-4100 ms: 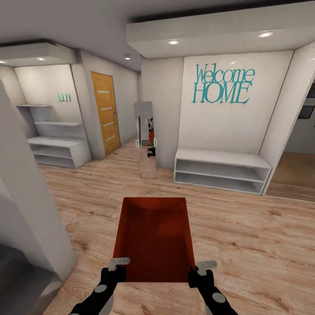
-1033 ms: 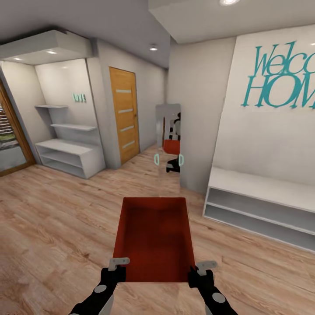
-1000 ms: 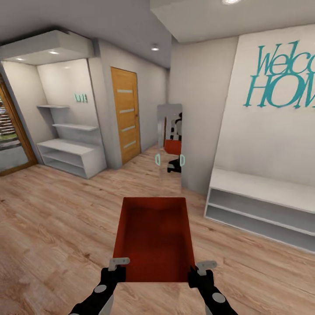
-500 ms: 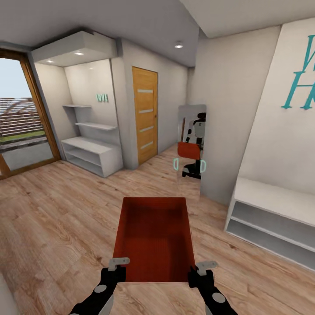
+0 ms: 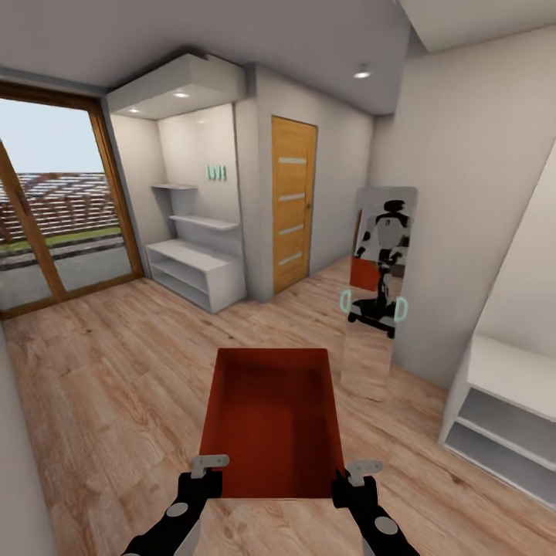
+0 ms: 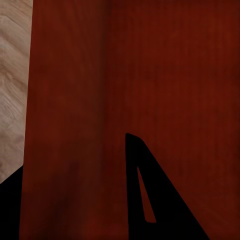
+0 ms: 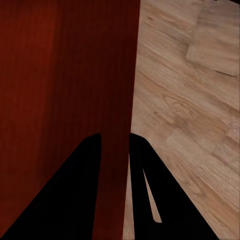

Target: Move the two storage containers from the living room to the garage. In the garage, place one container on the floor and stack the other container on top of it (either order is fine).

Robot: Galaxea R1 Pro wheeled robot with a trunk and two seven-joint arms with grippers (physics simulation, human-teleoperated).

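While the container (image 5: 272, 421) is carried low in front of the trunk, its near corners are pinched by both grippers. The left gripper (image 5: 208, 466) is closed on the near-left wall, one finger (image 6: 150, 200) seen inside the box in the left wrist view. The right gripper (image 5: 357, 471) is closed on the near-right wall; in the right wrist view that thin wall (image 7: 127, 125) is straddled by the two dark fingers (image 7: 75, 195). The box is held level, open top up, nothing inside, above the light plank floor (image 5: 116, 386). Just beyond it to the right a tall mirror (image 5: 380, 293) is leaned on the wall, the robot reflected in it. A white bench shelf (image 5: 502, 417) is seen at far right. Farther back stand a wooden door (image 5: 293, 202), white shelving (image 5: 197, 262) in a niche, and wood-framed glass doors (image 5: 54, 208) at left.
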